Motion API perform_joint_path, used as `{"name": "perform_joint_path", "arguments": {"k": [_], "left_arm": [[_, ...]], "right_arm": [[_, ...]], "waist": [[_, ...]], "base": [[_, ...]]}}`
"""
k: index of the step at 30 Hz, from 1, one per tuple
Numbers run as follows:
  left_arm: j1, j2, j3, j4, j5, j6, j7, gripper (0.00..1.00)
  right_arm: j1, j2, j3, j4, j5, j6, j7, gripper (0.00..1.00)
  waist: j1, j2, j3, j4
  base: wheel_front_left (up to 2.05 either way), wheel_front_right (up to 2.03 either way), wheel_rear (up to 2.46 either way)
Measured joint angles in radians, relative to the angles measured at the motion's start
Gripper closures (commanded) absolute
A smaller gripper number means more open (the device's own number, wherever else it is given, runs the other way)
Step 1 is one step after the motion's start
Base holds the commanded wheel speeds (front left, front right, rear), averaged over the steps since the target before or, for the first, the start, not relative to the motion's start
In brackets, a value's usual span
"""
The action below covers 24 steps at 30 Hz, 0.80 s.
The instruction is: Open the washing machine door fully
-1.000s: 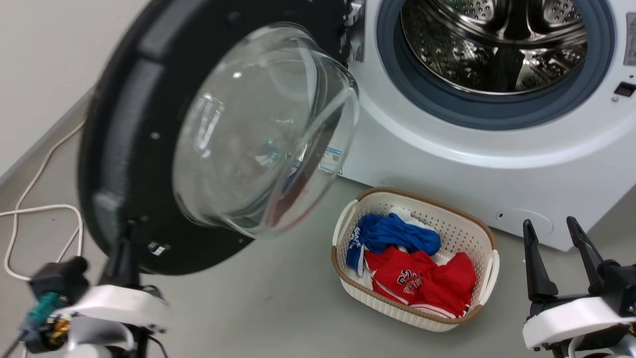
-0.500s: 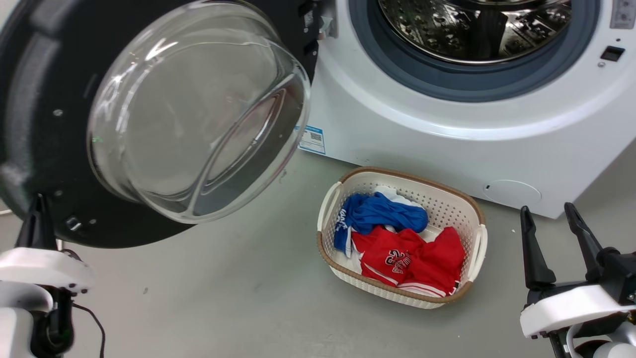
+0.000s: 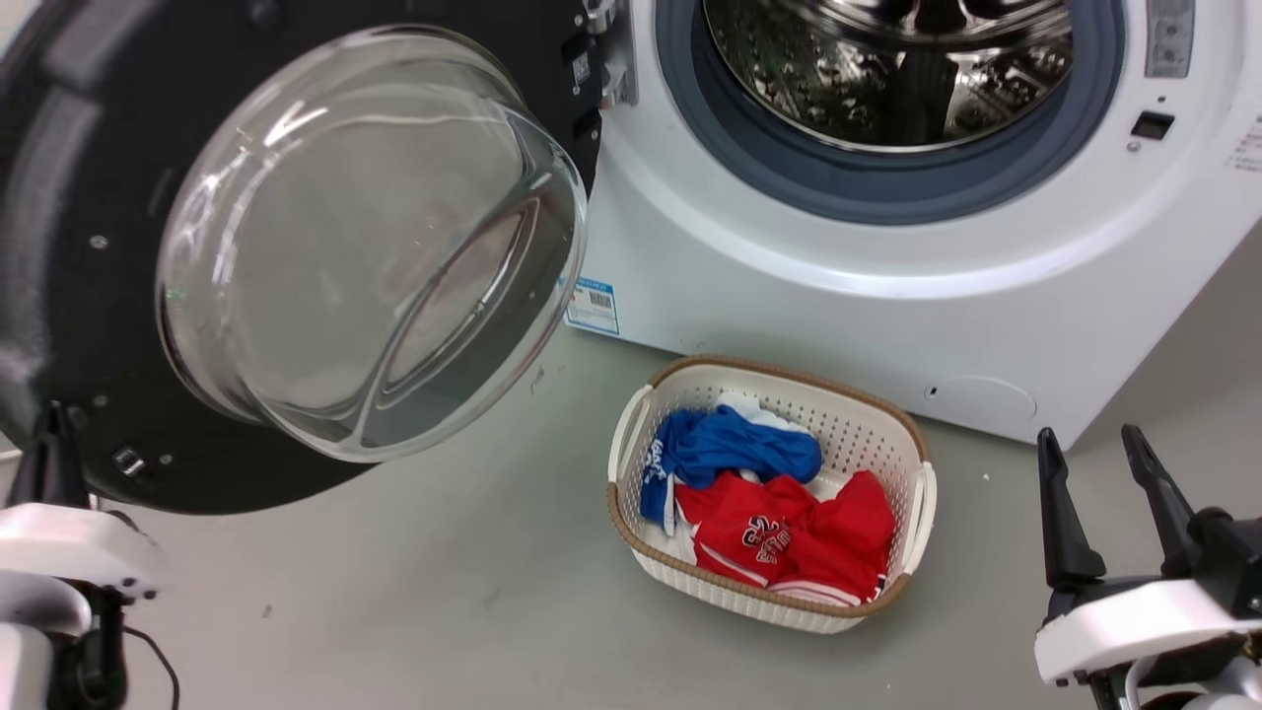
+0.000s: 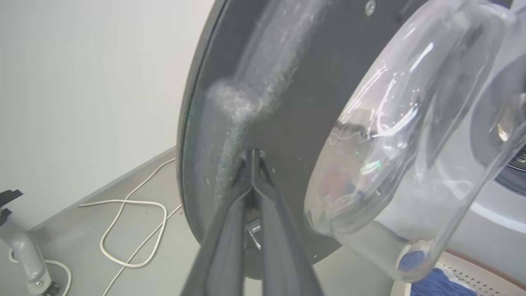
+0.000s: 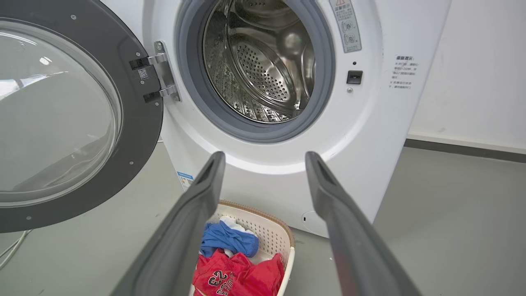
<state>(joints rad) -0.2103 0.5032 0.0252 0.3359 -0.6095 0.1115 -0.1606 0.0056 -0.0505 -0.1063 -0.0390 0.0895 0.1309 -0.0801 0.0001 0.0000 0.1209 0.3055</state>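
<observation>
The washing machine door (image 3: 59,247), a black disc with a bulging glass bowl (image 3: 365,237), hangs swung out to the left of the white washing machine (image 3: 789,286), hinged beside the steel drum (image 3: 887,69). My left gripper (image 3: 51,419) stands at the door's lower outer rim. In the left wrist view the left gripper (image 4: 253,153) is shut, its tips pressed against the door's (image 4: 296,82) inner black face near the edge. My right gripper (image 3: 1089,439) is open and holds nothing at the lower right, apart from the machine. It (image 5: 265,158) points at the machine's front (image 5: 370,123), with the door (image 5: 139,123) to the left.
A white basket (image 3: 769,493) with blue and red clothes sits on the grey floor before the machine, between both arms. A white cable (image 4: 135,205) loops on the floor left of the door, near a wall. A grey stand (image 4: 20,246) is at far left.
The door has swung further out to the left, with my left gripper moving along at its rim. The head camera has shifted too. The right gripper stays open in place.
</observation>
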Motion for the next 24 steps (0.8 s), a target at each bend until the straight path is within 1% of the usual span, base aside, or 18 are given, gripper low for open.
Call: {"name": "perform_joint_path", "arguments": {"k": [4, 9, 11, 17, 22, 23, 24], "left_arm": [[0.053, -0.013, -0.038, -0.090, 0.033, 0.029, 0.012, 1.00], [0.151, -0.035, -0.077, -0.227, 0.073, 0.079, 0.035, 1.00], [0.191, -0.041, -0.097, -0.279, 0.086, 0.093, 0.047, 1.00], [0.268, -0.044, -0.176, -0.406, 0.135, 0.113, 0.101, 1.00], [0.281, -0.085, -0.237, -0.477, 0.155, 0.122, 0.114, 1.00], [0.281, -0.095, -0.248, -0.479, 0.154, 0.121, 0.113, 0.94], [0.280, -0.104, -0.256, -0.479, 0.155, 0.118, 0.109, 0.75]], "right_arm": [[0.019, 0.000, 0.000, 0.016, 0.008, 0.000, -0.007, 0.00], [0.042, 0.000, 0.004, 0.031, 0.018, 0.000, -0.013, 0.00], [0.046, 0.000, 0.003, 0.031, 0.016, 0.000, -0.016, 0.00], [0.065, 0.000, 0.003, 0.036, 0.013, 0.000, -0.016, 0.00], [0.066, 0.000, 0.003, 0.036, 0.012, 0.000, -0.014, 0.00], [0.065, 0.000, 0.005, 0.036, 0.011, 0.000, -0.011, 0.00], [0.065, 0.000, 0.007, 0.036, 0.010, 0.000, -0.010, 0.00]], "waist": [[0.0000, 0.0000, -0.039, 0.007], [0.0000, 0.0000, -0.096, 0.015], [-0.0001, 0.0000, -0.114, 0.016], [-0.0001, 0.0000, -0.153, 0.007], [-0.0001, 0.0000, -0.164, -0.023], [-0.0001, 0.0000, -0.165, -0.031], [-0.0001, 0.0000, -0.166, -0.039]], "base": [[0.00, 0.00, 0.00], [0.00, 0.00, 0.00], [0.00, 0.00, 0.00], [0.00, 0.00, 0.00], [0.00, 0.00, 0.00], [0.00, 0.00, 0.00], [0.00, 0.00, 0.00]]}}
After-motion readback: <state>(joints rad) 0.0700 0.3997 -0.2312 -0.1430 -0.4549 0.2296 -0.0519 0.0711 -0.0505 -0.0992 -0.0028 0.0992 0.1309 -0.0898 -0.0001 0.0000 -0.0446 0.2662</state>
